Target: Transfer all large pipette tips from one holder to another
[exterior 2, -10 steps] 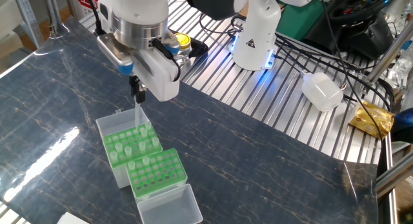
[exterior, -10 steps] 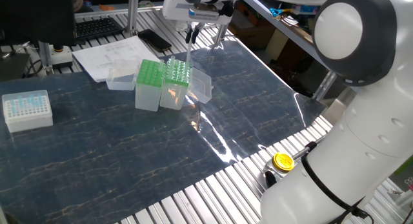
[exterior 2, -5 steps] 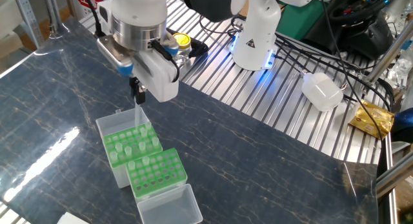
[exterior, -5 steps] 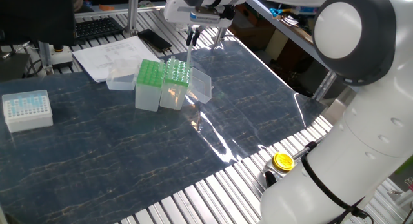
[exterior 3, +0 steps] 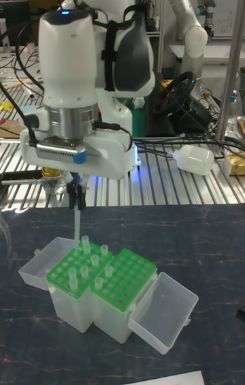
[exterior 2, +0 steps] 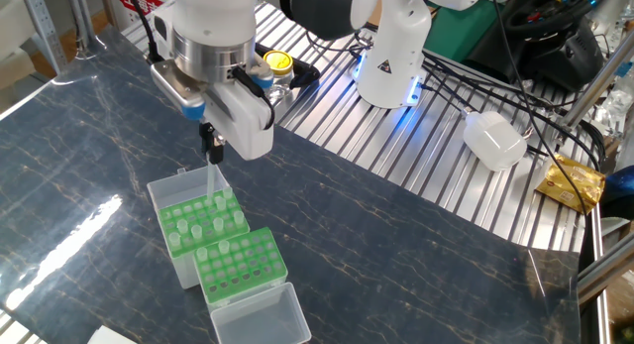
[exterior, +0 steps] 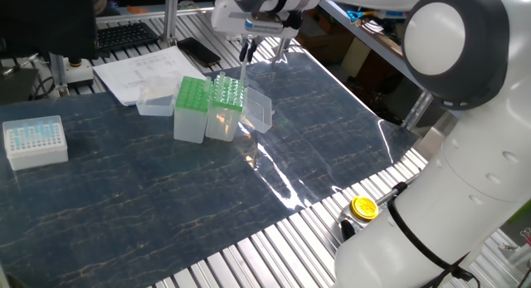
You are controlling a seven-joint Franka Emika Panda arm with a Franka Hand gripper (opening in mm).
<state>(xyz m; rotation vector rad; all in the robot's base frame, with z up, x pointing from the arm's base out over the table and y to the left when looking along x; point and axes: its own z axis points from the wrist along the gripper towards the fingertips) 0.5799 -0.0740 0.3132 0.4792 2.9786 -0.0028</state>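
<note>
In one fixed view the gripper (exterior: 246,49) has crept down a touch over the last second, pinched shut on a tip (exterior: 242,70) that hangs straight down at 6 o'clock from it, into the far rack (exterior: 226,95); so the carry looks done and the tip is being set in. In the other fixed view the tip (exterior 2: 212,177) dangles below the fingers, its point down in a hole of that rack, with the near rack (exterior 2: 241,265) at 5 o'clock looking mostly bare. In the tall view the held tip's lower end sits in the back edge of the left rack (exterior 3: 75,268), right by the open lid (exterior 3: 165,306).
</note>
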